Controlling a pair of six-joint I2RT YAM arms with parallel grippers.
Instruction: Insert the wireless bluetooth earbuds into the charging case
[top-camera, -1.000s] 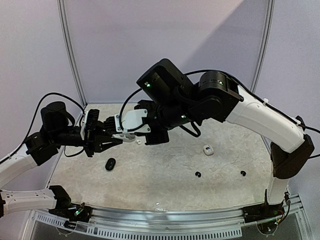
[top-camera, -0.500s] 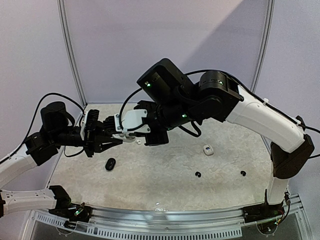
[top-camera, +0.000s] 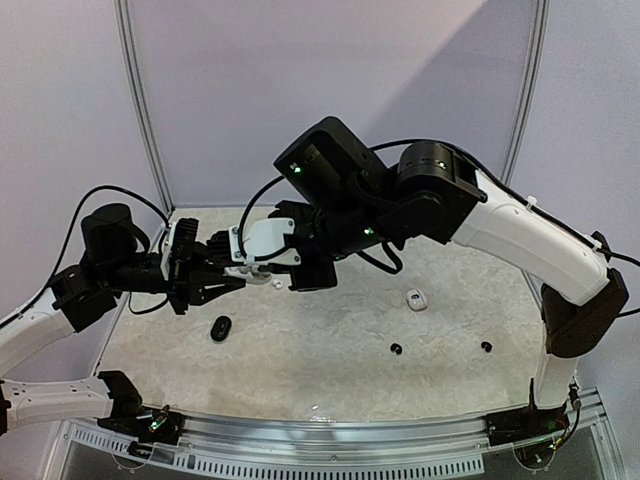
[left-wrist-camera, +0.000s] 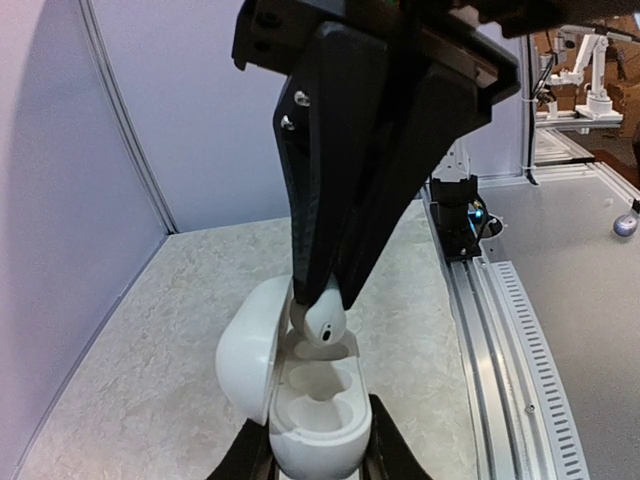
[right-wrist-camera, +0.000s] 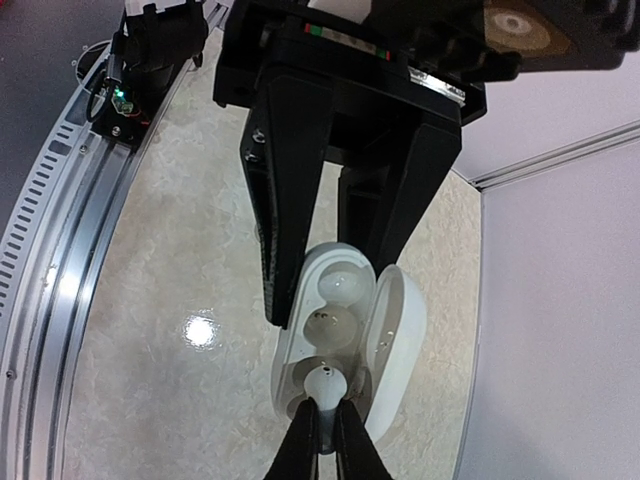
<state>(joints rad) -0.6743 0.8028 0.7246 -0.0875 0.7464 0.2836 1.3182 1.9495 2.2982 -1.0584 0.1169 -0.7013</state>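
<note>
My left gripper (left-wrist-camera: 318, 458) is shut on an open white charging case (left-wrist-camera: 318, 425), with the lid (left-wrist-camera: 245, 350) swung to the left. My right gripper (right-wrist-camera: 323, 425) is shut on a white earbud (right-wrist-camera: 327, 380). It holds the bud at the mouth of the case's far slot. The bud (left-wrist-camera: 322, 320) touches the case rim there. Both other hollows in the case (right-wrist-camera: 345, 300) look empty. In the top view the two grippers, left (top-camera: 215, 268) and right (top-camera: 243, 268), meet above the table's back left.
On the table lie a black oval case (top-camera: 221, 328), a white oval case (top-camera: 416, 299), two black earbuds (top-camera: 396, 349) (top-camera: 486, 346) and a small white bud (top-camera: 276, 283). The table's curved front rail (top-camera: 320, 430) runs along the near edge.
My right gripper has edged slightly left toward the case with the white earbud. The left gripper and case have stayed still.
</note>
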